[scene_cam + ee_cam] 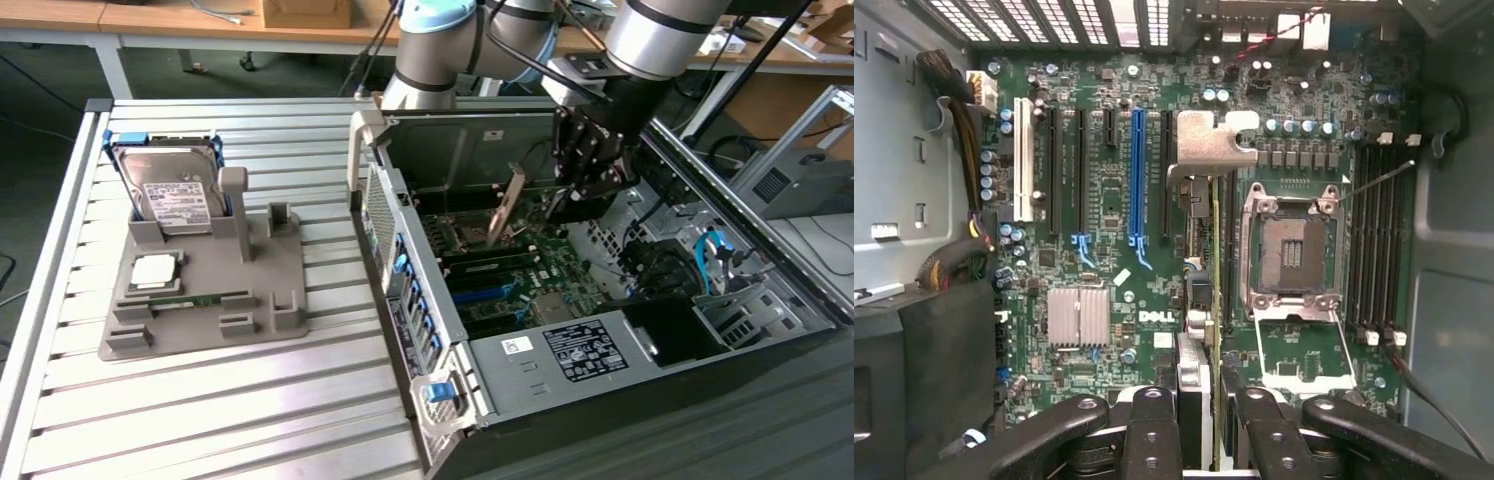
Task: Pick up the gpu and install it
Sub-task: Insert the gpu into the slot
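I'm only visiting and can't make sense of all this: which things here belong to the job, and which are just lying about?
In the job:
- gripper, shut on the gpu
- gpu, held above the board
- computer, open, with the board inside

Lying about:
- hard drive
- memory stick
- chip
- tray, grey, holding those three beside the computer

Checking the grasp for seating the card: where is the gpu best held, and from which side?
By its upper long edge, from above, pinching the two flat faces: the gpu stands on edge over the motherboard, leaving its lower edge and metal bracket free. The gripper holds it so.
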Controlling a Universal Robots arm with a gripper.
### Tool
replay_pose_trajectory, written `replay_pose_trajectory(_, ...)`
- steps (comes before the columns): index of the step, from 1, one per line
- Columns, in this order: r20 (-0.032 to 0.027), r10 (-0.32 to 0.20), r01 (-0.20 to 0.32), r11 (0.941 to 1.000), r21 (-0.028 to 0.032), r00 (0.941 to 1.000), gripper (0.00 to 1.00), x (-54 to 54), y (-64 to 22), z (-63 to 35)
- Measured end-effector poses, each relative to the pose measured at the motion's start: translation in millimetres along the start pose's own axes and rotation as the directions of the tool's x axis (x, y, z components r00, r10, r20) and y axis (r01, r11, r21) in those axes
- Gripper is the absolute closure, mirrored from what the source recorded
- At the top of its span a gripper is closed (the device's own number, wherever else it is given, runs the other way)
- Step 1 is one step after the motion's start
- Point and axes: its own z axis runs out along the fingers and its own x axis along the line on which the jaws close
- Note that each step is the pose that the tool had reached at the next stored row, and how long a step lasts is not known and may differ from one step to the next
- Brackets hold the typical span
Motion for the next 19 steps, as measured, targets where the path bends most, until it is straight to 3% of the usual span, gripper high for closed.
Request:
replay_pose_trajectory(11,-0.0001,0.0,0.0,1.0,0.0,1.0,0.73,8.9,15.2,4.4)
replay_pose_trajectory(19,-0.0001,0.0,0.0,1.0,0.0,1.0,0.73,9.8,20.6,9.2)
